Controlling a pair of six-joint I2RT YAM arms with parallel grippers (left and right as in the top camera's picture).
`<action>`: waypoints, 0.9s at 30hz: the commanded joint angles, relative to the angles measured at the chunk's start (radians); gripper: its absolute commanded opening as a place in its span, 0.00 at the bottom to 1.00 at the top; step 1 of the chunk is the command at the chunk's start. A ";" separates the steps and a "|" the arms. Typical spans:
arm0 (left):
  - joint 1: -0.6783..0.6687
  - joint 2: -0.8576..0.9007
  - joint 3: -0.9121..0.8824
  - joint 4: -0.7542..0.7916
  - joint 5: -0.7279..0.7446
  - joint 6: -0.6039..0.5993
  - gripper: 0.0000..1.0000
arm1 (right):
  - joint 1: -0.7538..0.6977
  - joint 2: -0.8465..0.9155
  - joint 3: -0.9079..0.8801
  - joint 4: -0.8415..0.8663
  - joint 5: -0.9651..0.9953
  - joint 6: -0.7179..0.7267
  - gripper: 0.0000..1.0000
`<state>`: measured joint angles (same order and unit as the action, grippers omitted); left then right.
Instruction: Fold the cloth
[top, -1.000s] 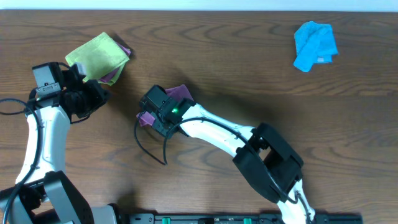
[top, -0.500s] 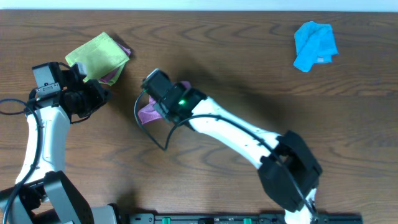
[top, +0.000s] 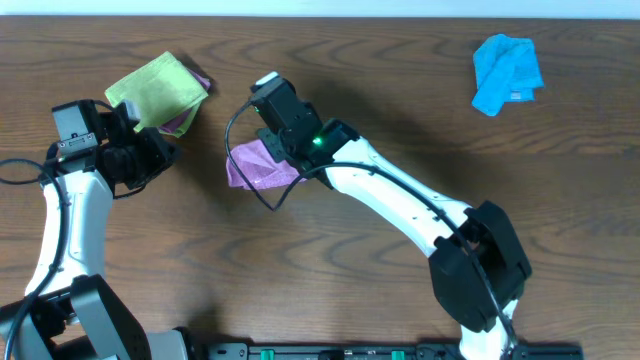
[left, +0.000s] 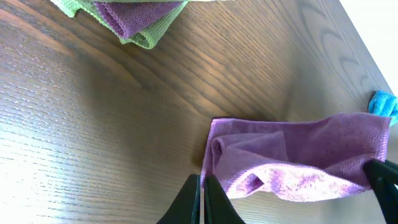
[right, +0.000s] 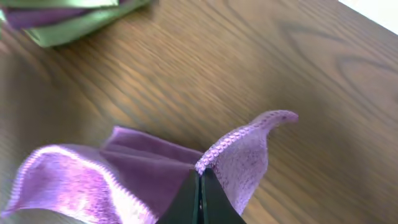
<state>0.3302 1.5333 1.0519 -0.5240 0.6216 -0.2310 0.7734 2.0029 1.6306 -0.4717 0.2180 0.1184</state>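
The cloth (top: 255, 168) lies on the desk (top: 400, 80) left of centre in the overhead view. It is rumpled rather than flat, and its long axis runs roughly left to right. Its right end goes under the wrist of the right arm (top: 400, 205) and is hidden there.

In the right wrist view the right jaws are closed tight on a stitched edge of the cloth (right: 155, 168) at the bottom centre of the frame. They lift that edge into a ridge. One free corner curls up toward the upper right and the rest droops to the lower left.

The left wrist view shows the same cloth (left: 298, 158) stretched across the lower right, partly doubled over itself. Its far right end is raised against a dark finger that the frame edge cuts off.

The left jaws are pressed together at the bottom of that view with nothing between them. They are just left of the cloth and seem clear of it, though the angle makes contact hard to judge. The left arm (top: 65, 215) stands at the left of the overhead frame.

At the upper left a green cloth (top: 155, 88) is folded around a second purple piece, which shows only along its lower edge. A crumpled blue cloth (top: 507, 72) lies well apart at the upper right.
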 joint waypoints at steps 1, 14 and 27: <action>0.003 -0.018 0.030 -0.003 0.008 0.019 0.06 | 0.000 -0.002 0.013 0.008 -0.024 0.015 0.01; 0.003 -0.018 0.030 0.000 0.008 0.018 0.06 | -0.130 -0.002 0.013 -0.418 0.330 0.333 0.01; 0.003 -0.018 0.030 0.000 0.030 0.018 0.06 | -0.232 -0.002 0.013 -0.772 0.354 0.629 0.52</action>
<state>0.3302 1.5333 1.0519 -0.5236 0.6296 -0.2310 0.5495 2.0029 1.6337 -1.2411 0.5419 0.6827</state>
